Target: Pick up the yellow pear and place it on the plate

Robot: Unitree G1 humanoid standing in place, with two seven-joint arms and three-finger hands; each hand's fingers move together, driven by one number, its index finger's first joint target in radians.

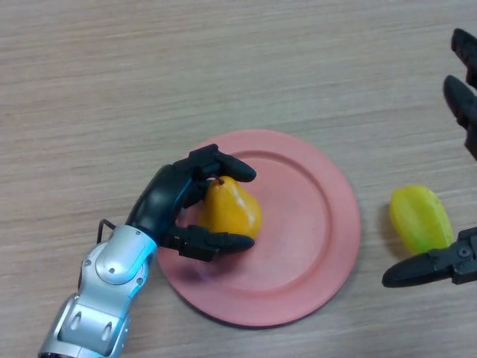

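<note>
Wood-grain table (112, 74) fills the whole head view, light brown, horizontal grain. Biggest item on it: round pink plate (313, 224), sitting flat slightly right of centre, shallow raised rim, inner well mostly bare. Left arm (104, 291) comes in from the lower-left corner, silver and blue forearm shell, angled up and right toward the plate. Left hand (168, 198) is black, over the plate's left edge, curled round the yellow pear (232, 210): fingers wrap the top near the stem, thumb closes in from below, so the fruit is pinched between them. Pear is yellow-orange, stem end pointing up-left in the view, body lying over the left part of the plate's well. Can't tell whether it's resting on the plate surface or held just above it. Right hand (432, 267) is at the far right edge, only partly in frame: thumb reaching in low at the lower right, fingers showing higher up at the upper right, straight and spread, holding nothing. Between those parts, on the table just right of the plate and clear of its rim, lies a yellow-green star fruit (421, 218), ridged; the thumb's tip is close beneath it, contact unclear.
</note>
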